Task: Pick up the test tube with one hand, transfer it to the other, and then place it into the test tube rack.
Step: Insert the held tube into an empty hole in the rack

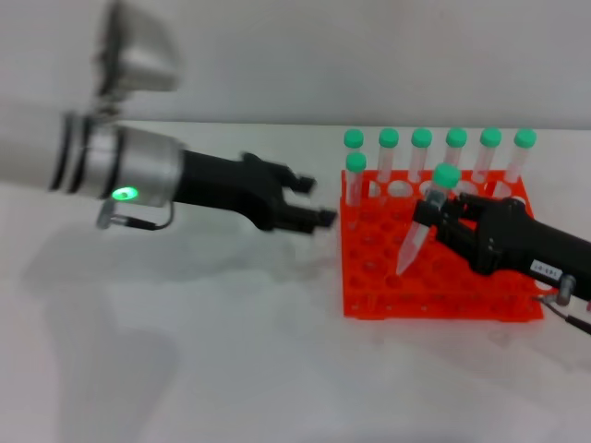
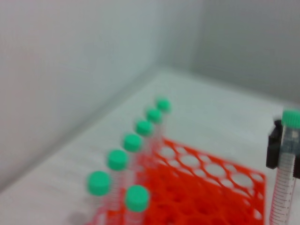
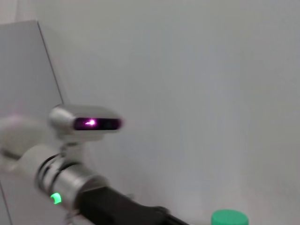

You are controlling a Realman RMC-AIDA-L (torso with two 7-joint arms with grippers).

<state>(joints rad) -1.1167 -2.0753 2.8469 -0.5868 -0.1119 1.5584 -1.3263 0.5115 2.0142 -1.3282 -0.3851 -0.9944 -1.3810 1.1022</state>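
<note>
My right gripper (image 1: 436, 209), black with a white label, is shut on the test tube (image 1: 420, 231). It holds the tube tilted over the orange test tube rack (image 1: 434, 305), green cap up and tip just above the holes. My left gripper (image 1: 319, 199), on the arm with the green ring light, is open and empty just left of the rack. The left wrist view shows the held tube (image 2: 285, 178) beside the rack (image 2: 211, 187). The right wrist view shows only the tube's cap (image 3: 228, 219) and the left arm (image 3: 70, 183).
Several other green-capped tubes (image 1: 421, 140) stand in the rack's back row, and one more (image 1: 355, 164) stands at its left end; they also show in the left wrist view (image 2: 132, 142). The rack stands on a white table (image 1: 231, 351) before a pale wall.
</note>
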